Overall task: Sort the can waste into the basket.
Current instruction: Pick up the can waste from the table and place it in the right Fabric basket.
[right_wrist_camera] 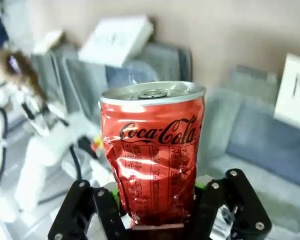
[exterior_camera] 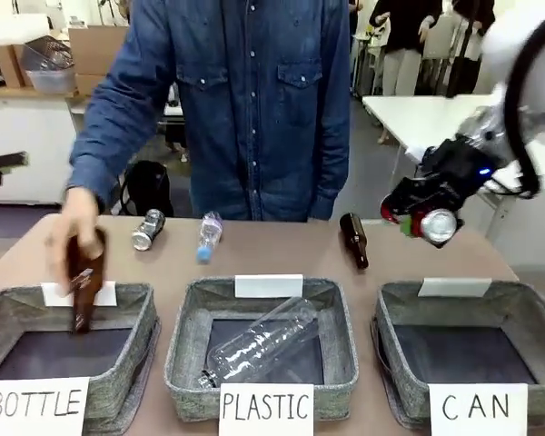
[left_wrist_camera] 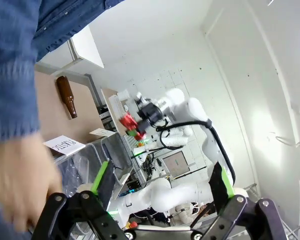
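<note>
R gripper (exterior_camera: 422,218) clamped on red can (exterior_camera: 438,224), end-on to camera; CAN basket (exterior_camera: 398,304) lies 5 o'clock, below; L gripper (left_wrist_camera: 160,172) wide, empty.

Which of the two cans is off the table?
The red, dented can, held in the air by the right gripper; the dark can with silver ends lies on its side on the table.
</note>
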`<act>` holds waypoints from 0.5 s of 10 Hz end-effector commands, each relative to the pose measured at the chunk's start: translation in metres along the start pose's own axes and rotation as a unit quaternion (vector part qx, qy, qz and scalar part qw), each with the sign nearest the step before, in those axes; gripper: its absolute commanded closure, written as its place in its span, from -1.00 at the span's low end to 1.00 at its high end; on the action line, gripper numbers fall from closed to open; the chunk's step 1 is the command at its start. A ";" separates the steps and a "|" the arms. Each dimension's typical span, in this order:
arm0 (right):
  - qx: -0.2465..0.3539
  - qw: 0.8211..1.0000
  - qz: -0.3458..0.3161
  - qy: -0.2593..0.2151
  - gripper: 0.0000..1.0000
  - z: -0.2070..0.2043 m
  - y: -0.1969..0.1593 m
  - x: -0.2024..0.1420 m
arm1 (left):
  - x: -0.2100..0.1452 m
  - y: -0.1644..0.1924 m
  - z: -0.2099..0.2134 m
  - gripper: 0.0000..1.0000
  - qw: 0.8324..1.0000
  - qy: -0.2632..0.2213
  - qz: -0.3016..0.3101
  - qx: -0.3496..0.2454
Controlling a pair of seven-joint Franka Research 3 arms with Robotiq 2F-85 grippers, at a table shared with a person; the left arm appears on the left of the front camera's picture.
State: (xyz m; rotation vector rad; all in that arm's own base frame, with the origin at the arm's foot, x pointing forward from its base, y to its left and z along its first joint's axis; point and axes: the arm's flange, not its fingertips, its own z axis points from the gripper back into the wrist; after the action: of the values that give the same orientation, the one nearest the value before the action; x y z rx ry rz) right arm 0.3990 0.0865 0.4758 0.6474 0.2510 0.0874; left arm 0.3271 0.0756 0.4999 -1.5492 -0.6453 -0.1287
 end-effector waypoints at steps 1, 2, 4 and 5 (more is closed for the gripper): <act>-0.048 0.990 0.125 0.034 0.97 -0.015 0.001 -0.066 | -0.002 -0.001 -0.002 -1.00 1.000 -0.005 -0.009 -0.011; -0.058 0.988 0.138 0.039 0.97 -0.023 -0.001 -0.095 | -0.002 -0.001 -0.002 -1.00 1.000 -0.005 -0.009 -0.011; -0.041 0.994 0.099 0.025 0.97 -0.032 -0.015 -0.123 | -0.002 -0.001 -0.002 -1.00 1.000 -0.005 -0.009 -0.011; -0.043 0.994 0.098 0.014 0.97 -0.035 -0.019 -0.128 | -0.002 -0.001 -0.002 -1.00 1.000 -0.005 -0.009 -0.011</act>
State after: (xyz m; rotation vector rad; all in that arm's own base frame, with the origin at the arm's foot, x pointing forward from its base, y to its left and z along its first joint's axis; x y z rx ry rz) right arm 0.2666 0.0777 0.4670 0.5655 0.2503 0.3392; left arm 0.3272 0.0757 0.4997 -1.5496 -0.6446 -0.1283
